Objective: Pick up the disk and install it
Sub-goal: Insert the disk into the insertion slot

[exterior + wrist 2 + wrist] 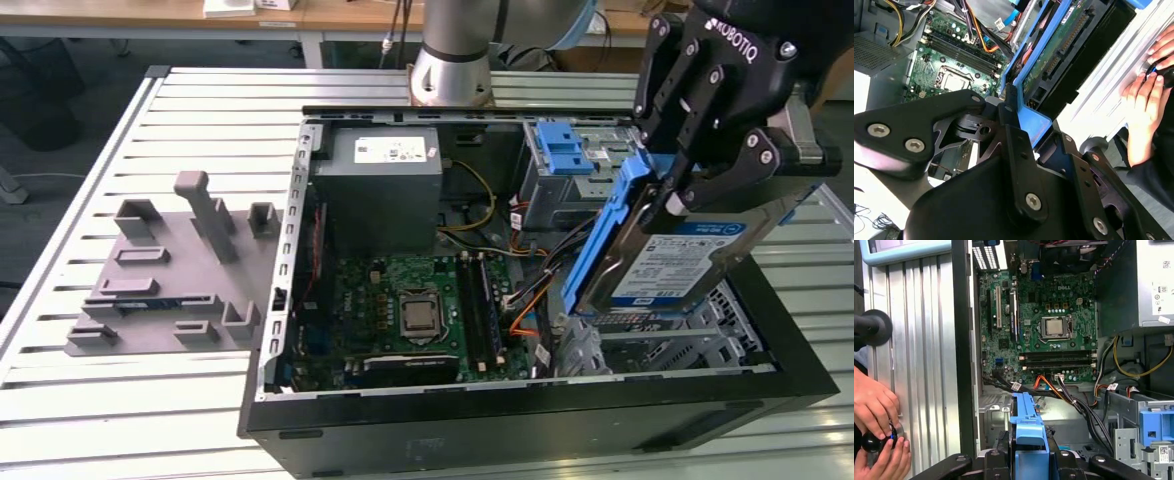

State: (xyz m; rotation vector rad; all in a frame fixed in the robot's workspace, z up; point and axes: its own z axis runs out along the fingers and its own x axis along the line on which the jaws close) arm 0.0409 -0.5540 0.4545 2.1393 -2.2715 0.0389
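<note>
Your gripper (694, 190) is clamped on the disk (661, 265), its fingers closed over the upper end and the blue frame along the edges. The disk hangs at a tilt below the gripper, off the table (200, 100) and over the open case (534, 425), at the case's end on the exterior view's right. Its long axis runs steeply, tilted rather than plumb: the held end is high, the free end points down into the case toward the perforated metal cage (681, 350) beside the motherboard (414, 300). The labelled face looks out toward the case's near wall; in the second wrist view the green board side (1054, 50) faces the motherboard, and the connector seems to sit at the free end, away from the gripper. The free end is close above the cage, and you cannot tell from here whether it touches. The blue latch (561, 150) stands at the case's far wall, apart from the disk. A person's hands (874, 402) rest on the table just outside the case, so judge them as close to your working area
</note>
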